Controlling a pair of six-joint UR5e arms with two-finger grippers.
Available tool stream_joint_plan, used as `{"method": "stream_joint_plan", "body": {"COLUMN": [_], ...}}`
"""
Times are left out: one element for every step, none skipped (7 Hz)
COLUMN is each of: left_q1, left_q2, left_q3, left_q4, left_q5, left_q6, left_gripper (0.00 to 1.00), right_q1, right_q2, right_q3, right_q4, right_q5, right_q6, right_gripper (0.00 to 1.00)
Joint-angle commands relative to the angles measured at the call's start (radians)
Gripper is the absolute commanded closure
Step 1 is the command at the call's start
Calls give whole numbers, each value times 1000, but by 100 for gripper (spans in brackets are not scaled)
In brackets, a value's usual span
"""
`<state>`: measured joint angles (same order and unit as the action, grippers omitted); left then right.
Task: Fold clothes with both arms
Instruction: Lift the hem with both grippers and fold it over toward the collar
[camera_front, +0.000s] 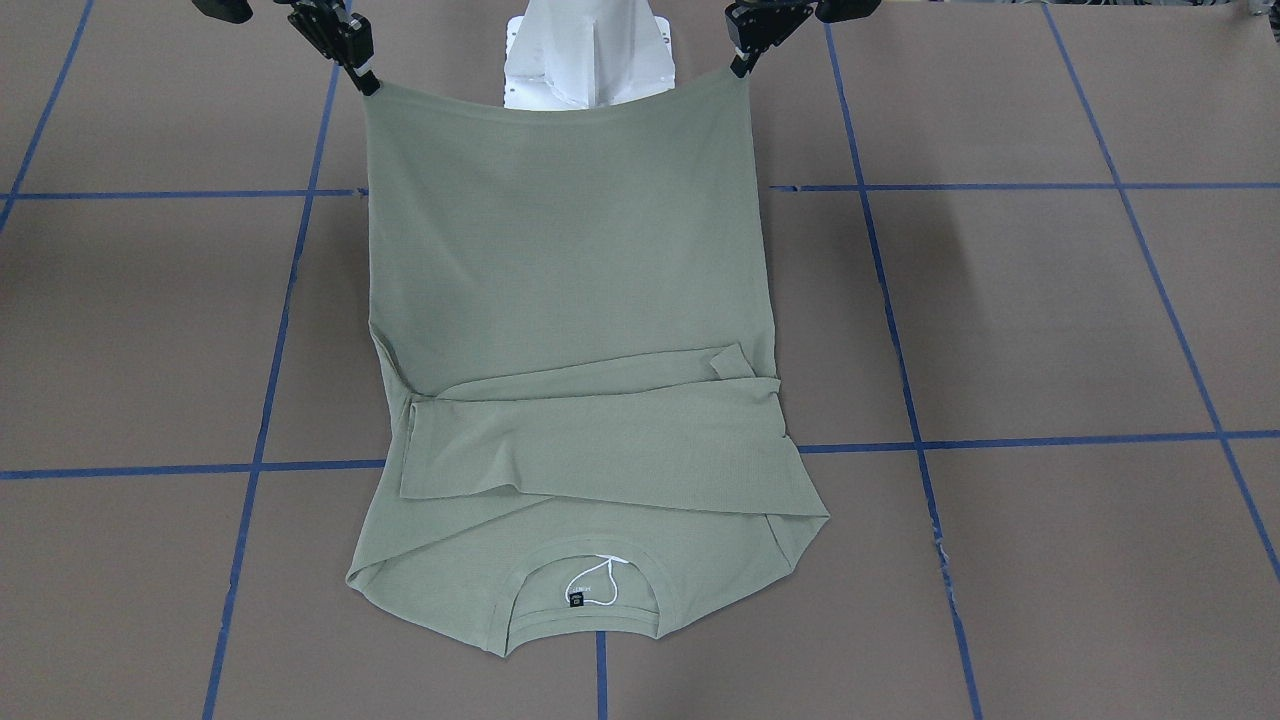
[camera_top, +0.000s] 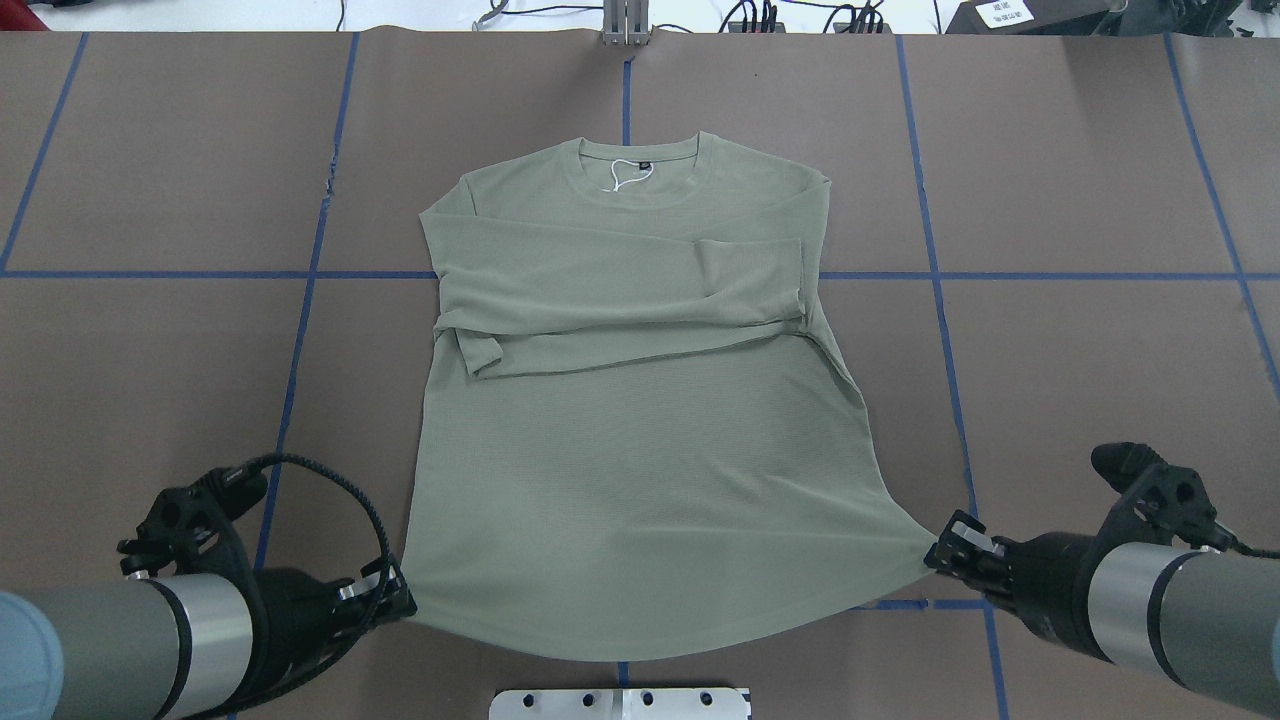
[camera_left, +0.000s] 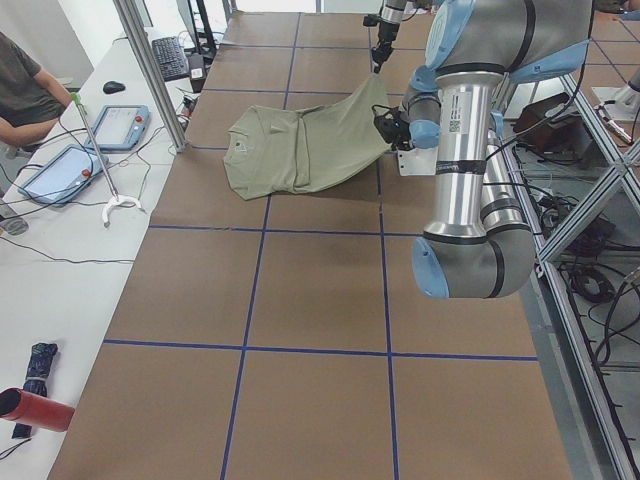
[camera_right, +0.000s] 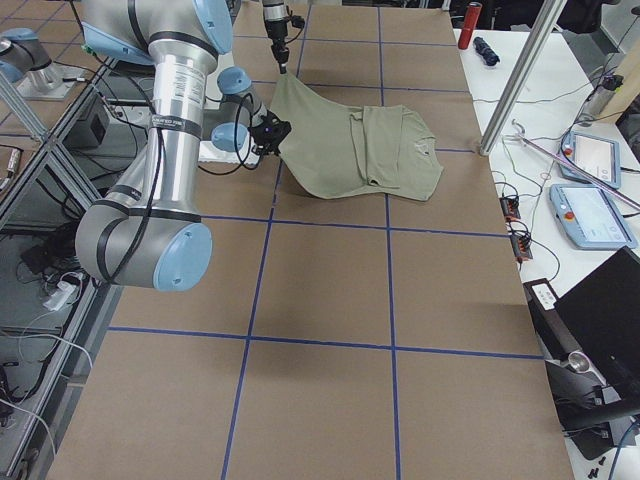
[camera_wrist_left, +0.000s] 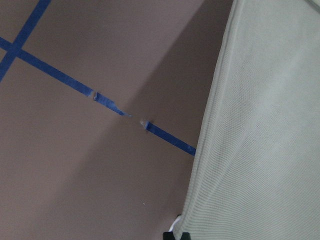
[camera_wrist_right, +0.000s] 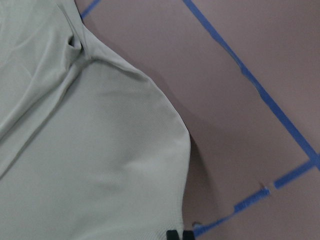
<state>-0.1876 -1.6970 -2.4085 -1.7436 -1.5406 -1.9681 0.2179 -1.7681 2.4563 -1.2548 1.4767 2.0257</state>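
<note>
The sage-green long-sleeved shirt (camera_top: 640, 400) lies face up on the brown table, neck (camera_top: 638, 165) at the far side, with both sleeves folded across the chest. My left gripper (camera_top: 405, 600) is shut on the hem's left corner and my right gripper (camera_top: 935, 552) is shut on the hem's right corner. Both corners are lifted off the table, so the hem hangs stretched between them. In the front-facing view the left gripper (camera_front: 740, 68) and right gripper (camera_front: 366, 82) pinch the hem corners of the shirt (camera_front: 570, 260). The wrist views show cloth (camera_wrist_left: 265, 125) (camera_wrist_right: 90, 150) rising from the fingertips.
The white pedestal base (camera_front: 585, 60) stands just behind the hem. Blue tape lines (camera_top: 1000, 275) grid the brown table. A side desk with tablets (camera_left: 60, 170) and a metal post (camera_left: 150, 70) borders the table's far side, where a person sits.
</note>
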Motion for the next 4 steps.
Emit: {"method": "stream_joint_plan", "body": {"left_q1": [-209,-308,-388,-438], "left_q2": [-118,-169,-208,-237], "left_q3": [173,266,351,427], "left_q4": [3,-4,-20,-77], "left_q5": [-6,-9,-25,-27], "left_q6": [237,332,394,434], "left_gripper": [100,100,100,100], "right_q1": [290,457,530,578], "right_q2": [212,346,448,557], "right_q3": [-180,-314,-448,-587], "right_q4": [-95,-110,-126,-127], "right_q5": [151,297,330,330], "right_q6": [-290,-405,-488,-530], "right_gripper": [100,100,100,100]}}
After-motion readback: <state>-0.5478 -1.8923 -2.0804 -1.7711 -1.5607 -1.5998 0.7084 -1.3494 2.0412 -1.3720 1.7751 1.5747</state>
